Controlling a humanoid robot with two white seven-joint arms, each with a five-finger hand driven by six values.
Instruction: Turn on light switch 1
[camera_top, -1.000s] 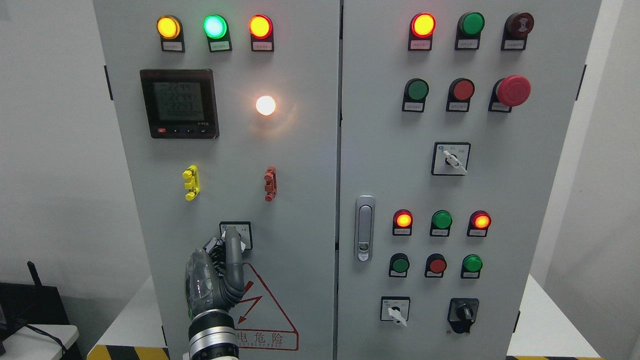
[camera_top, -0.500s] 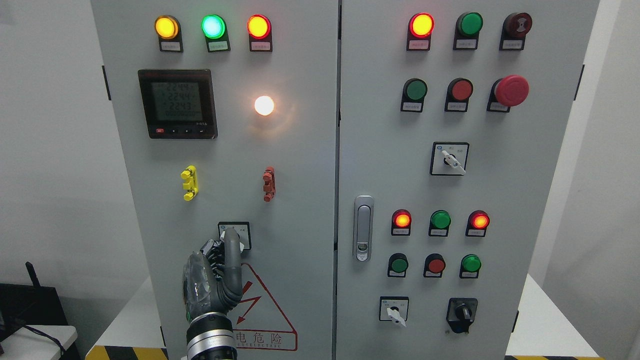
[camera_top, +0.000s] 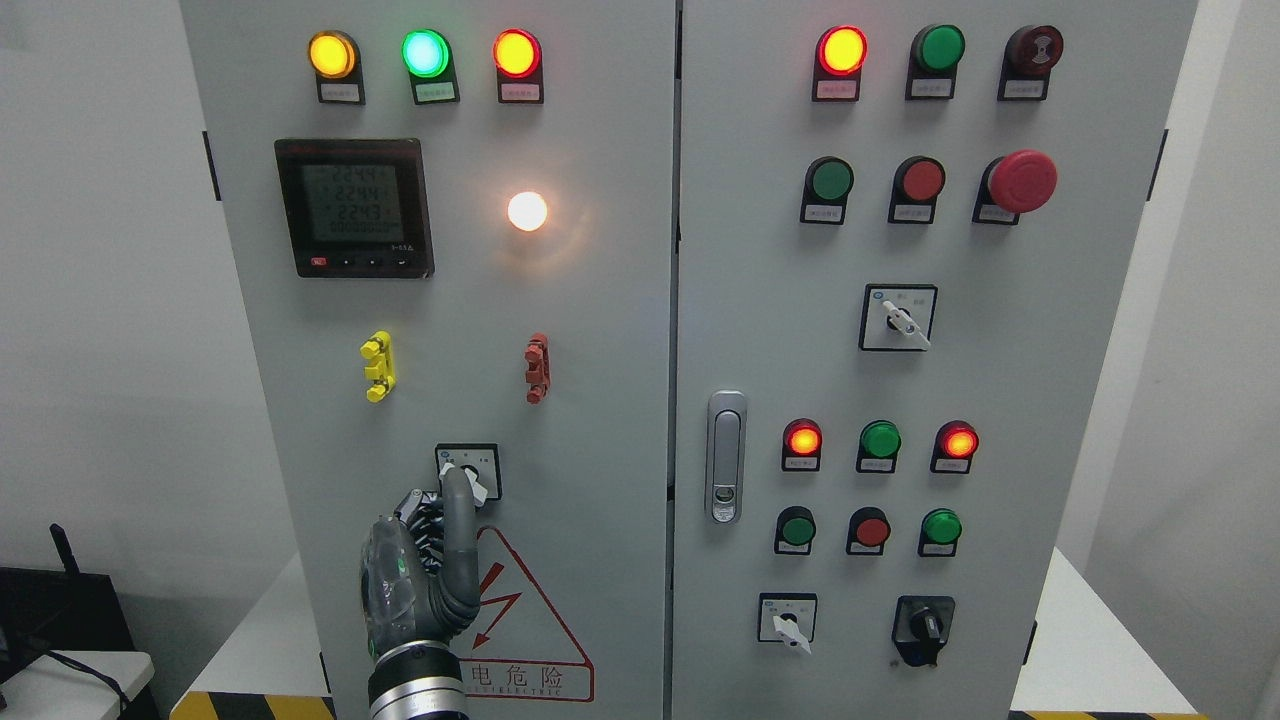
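Left hand (camera_top: 425, 570) raised against grey cabinet door (camera_top: 600, 330), one finger extended touching rotary switch (camera_top: 468, 470), other fingers curled, holding nothing, white lamp (camera_top: 527, 211) lit

We cannot see the lower left part of the rotary switch (camera_top: 469, 470), which the raised finger of the left robot hand (camera_top: 415, 575) covers, so whether the fingertip touches the knob stays unclear. The arm behind that hand is cut off by the bottom edge. The warning triangle (camera_top: 520, 600) is partly hidden by the hand. We cannot read the small labels under the indicator lamps (camera_top: 425, 53), nor the meter's (camera_top: 355, 208) digits clearly.
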